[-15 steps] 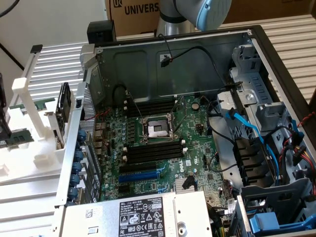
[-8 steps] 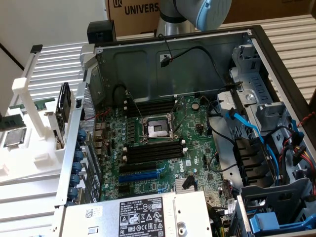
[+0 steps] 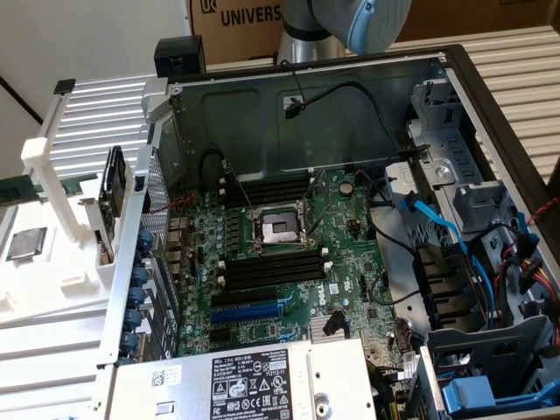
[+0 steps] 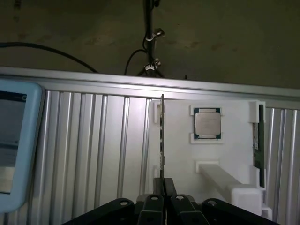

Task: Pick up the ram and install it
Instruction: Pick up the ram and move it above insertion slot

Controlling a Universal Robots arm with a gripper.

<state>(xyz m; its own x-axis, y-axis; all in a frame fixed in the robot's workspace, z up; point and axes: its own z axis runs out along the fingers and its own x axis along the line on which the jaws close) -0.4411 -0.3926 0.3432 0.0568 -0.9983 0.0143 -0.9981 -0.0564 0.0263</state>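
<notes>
Ram (image 4: 161,140) was pinched edge-on in the hand (image 4: 162,183), jaws narrow around it, long axis sticking straight out from the fingertips, over the white holder (image 4: 178,154) just beside the processor chip (image 4: 207,123). Couldn't tell if it was clear of the holder. Empty-looking black slots (image 3: 271,269) sat near the exterior view's middle.

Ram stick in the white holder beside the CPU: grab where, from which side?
Pinch the ram stick mid-length across its two flat faces, coming from above onto its exposed long edge. It stands on edge in the white holder, whose brackets cover both ends, so likely only the middle is free.
</notes>
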